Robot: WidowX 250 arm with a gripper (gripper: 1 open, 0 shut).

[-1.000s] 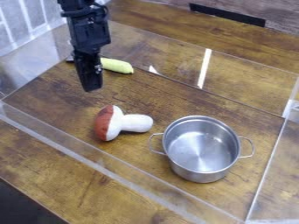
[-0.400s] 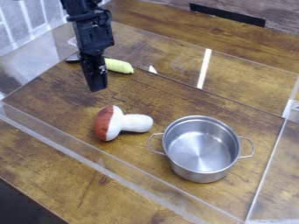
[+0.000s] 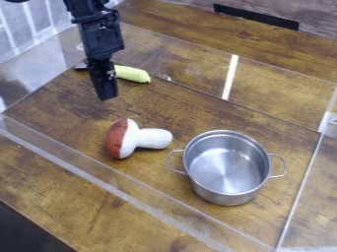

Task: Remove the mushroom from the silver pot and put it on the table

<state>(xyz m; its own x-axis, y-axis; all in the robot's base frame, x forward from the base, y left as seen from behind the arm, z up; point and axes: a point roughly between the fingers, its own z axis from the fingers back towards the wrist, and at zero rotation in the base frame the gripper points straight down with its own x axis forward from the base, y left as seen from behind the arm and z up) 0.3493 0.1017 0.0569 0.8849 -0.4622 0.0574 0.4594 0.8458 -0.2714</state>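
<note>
The mushroom (image 3: 134,139) lies on its side on the table (image 3: 79,108), reddish-brown cap to the left and white stem pointing right, just left of the silver pot (image 3: 227,166). Nothing is inside the pot, which stands upright with its two loop handles showing. My gripper (image 3: 104,94) hangs from the black arm at the upper left, pointing down, well above and behind the mushroom. Its fingers are together with nothing between them.
A small yellow-green vegetable (image 3: 130,74) lies just right of the gripper. Clear acrylic walls (image 3: 118,187) run along the front, left and right of the tabletop. A grey surface with white lines shows beyond the left wall.
</note>
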